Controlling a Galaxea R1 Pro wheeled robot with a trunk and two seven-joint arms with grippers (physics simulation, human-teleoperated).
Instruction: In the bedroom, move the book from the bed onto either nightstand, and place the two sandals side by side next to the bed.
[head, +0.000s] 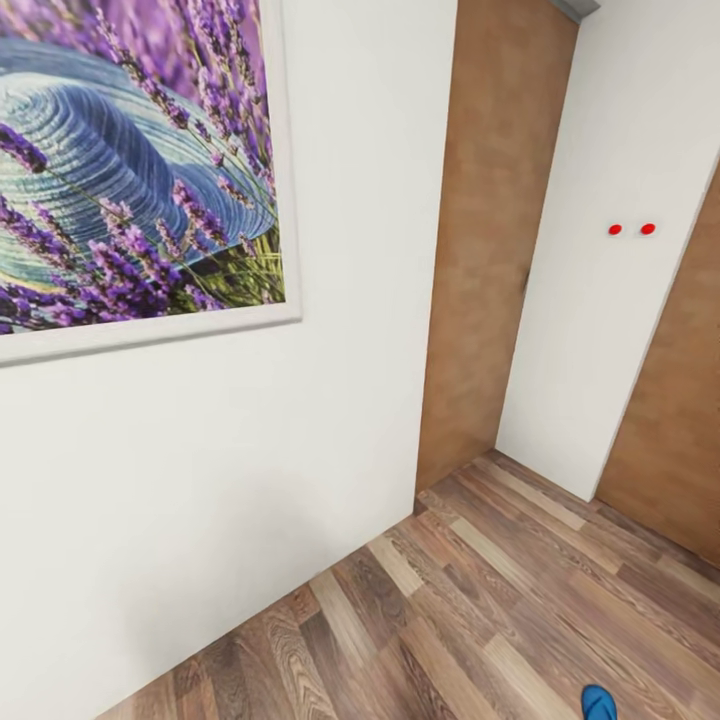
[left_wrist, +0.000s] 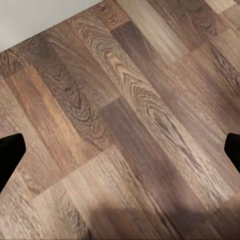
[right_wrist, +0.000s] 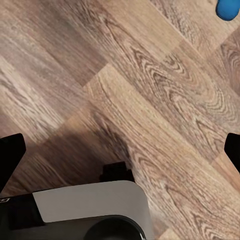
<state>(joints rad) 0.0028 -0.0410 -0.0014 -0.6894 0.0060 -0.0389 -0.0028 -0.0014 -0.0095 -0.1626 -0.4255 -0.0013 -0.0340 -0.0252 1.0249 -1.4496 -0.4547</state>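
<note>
— Where are you looking right now?

— At a white wall (head: 230, 480) carrying a large framed print of purple lavender around a woven blue hat (head: 130, 170). Past it is a white stretch of wall with two small red switches (head: 631, 229), set between brown wood doors. No bed, nightstand or book shows from here, so I judge I am on my way and not yet working.

— Any of the task's things nearby?

— One. The tip of a flat bright blue flip-flop sandal (head: 598, 704) lies on the wood-plank floor (head: 480, 620) at the bottom edge of my head view, toward my right side. My right wrist camera catches a rounded blue end of a sandal (right_wrist: 227, 8) at the corner of its picture, flat on the planks. I can't place the second sandal.

— And your end effectors?

— My left end effector (left_wrist: 120, 150) hangs over bare planks with its dark fingertips (left_wrist: 10, 152) spread wide, nothing between them. My right end effector (right_wrist: 120, 150) is likewise spread and empty, above the floor and the grey edge of my own base (right_wrist: 90, 202). Both point downward, I think, because carrying them low and empty suits travel.

— What next?

— Probably turning toward that sandal; it lies outside my right fingers' span.
</note>
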